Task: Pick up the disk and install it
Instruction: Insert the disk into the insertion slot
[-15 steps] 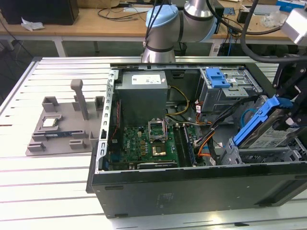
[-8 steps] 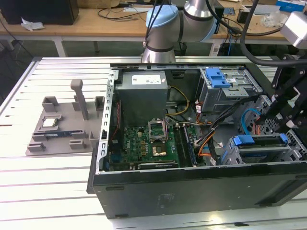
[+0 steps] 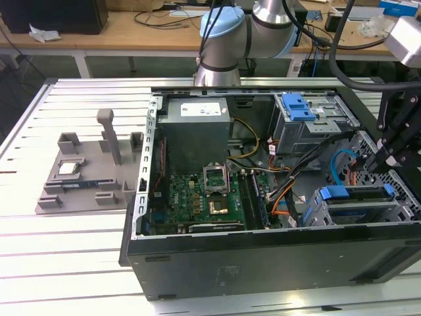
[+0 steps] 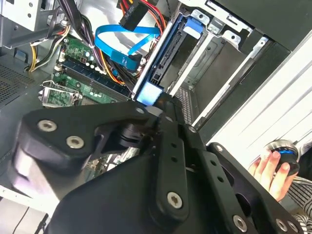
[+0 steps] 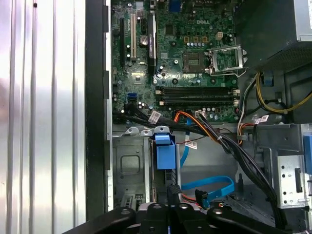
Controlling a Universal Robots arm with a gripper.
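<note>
The disk (image 3: 358, 195) sits edge-up in the metal drive bay at the front corner of the open computer case, on the exterior view's right, its blue side rails showing. My gripper (image 3: 380, 164) hangs just above the disk's far end. In the second wrist view the gripper (image 4: 161, 109) is right at the blue end tab of the disk (image 4: 163, 63), seemingly touching it. In the first wrist view the gripper (image 5: 171, 192) lies just beside the disk's blue tab (image 5: 165, 151).
A grey drive cage with a blue caddy (image 3: 299, 105) stands at the case's back. The motherboard (image 3: 197, 197), power supply (image 3: 196, 128) and a blue cable (image 4: 117, 44) lie close by. A grey fixture with a chip (image 3: 69, 168) lies outside. A hand (image 4: 270, 168) rests on a round device.
</note>
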